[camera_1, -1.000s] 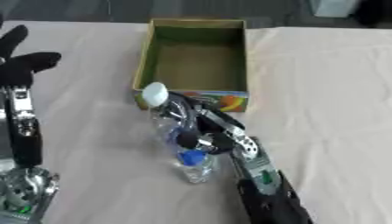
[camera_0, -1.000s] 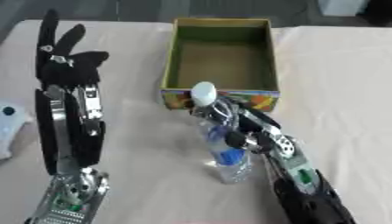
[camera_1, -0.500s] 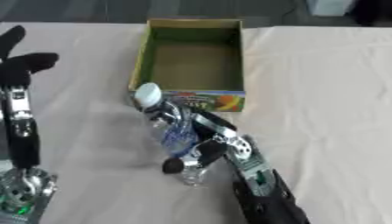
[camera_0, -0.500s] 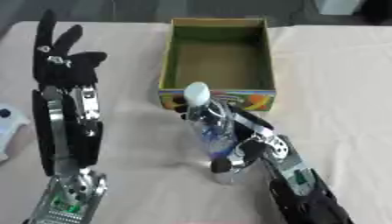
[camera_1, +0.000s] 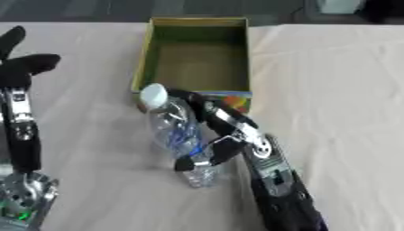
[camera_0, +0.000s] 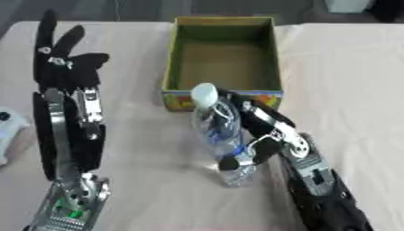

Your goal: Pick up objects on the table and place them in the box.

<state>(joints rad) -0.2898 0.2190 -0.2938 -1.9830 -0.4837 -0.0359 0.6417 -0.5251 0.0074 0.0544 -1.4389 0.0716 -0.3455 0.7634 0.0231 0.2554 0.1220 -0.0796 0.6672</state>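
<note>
In the left eye view my right hand (camera_0: 264, 131) is curled round the clear bottle (camera_0: 225, 135), white cap tipped toward the open box (camera_0: 170, 67) just beyond it; I judge this the grasp step; my left hand (camera_0: 63, 67) stands idle at the left, fingers spread upward. In the right eye view the box interior looks empty; next I should lift the bottle over the near wall and release it.

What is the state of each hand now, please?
Left hand: open, fingers straight up, holding nothing.
Right hand: shut on the clear water bottle, in front of the box.
</note>
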